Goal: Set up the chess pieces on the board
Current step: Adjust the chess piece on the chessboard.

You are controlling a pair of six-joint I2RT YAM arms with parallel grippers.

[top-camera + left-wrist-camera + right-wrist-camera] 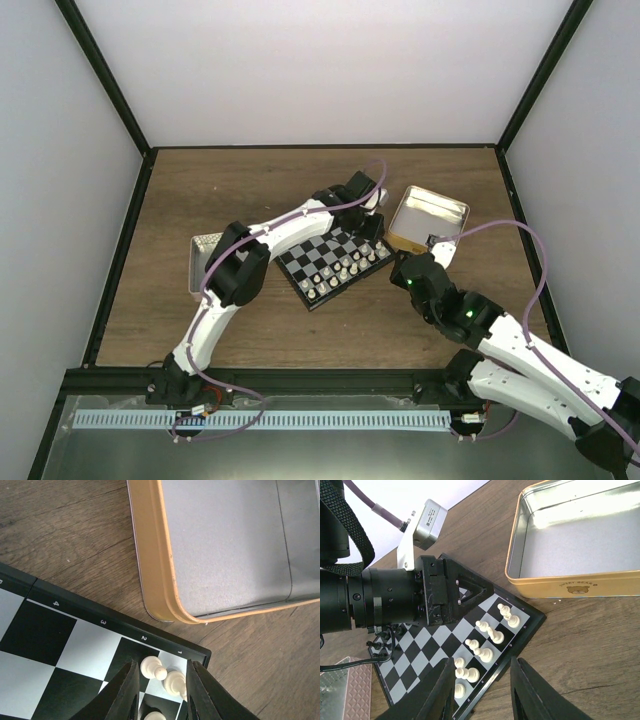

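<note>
Chess pieces (496,636), the cream-white ones, stand in two short rows along the edge of the board (45,630) that faces your right arm. The board lies at an angle on the bench (60,540), one corner near the gold tin (555,587) but apart from it.

Look at the tin's side wall in the right wrist view: small dark print that seems to read "SWEET BEAR" sits above a little bear face. Neither other view shows it. The left wrist view gives you the board's rim numerals instead, 4, 3, 2 and 1, running towards the corner by the tin. A sticker on the left wrist camera shows in the right wrist view, too small to read.

Your left hand (162,664) hangs over that corner with its jaws apart. Two white pieces stand in the gap, one just beside a finger, and neither is pinched. Your right hand (482,660) hovers over the board's near edge, jaws likewise apart and gripping nothing.

Only the top view shows both arms at once; it and the right wrist view show the second tin (205,262) left of the board, partly under the left arm.
</note>
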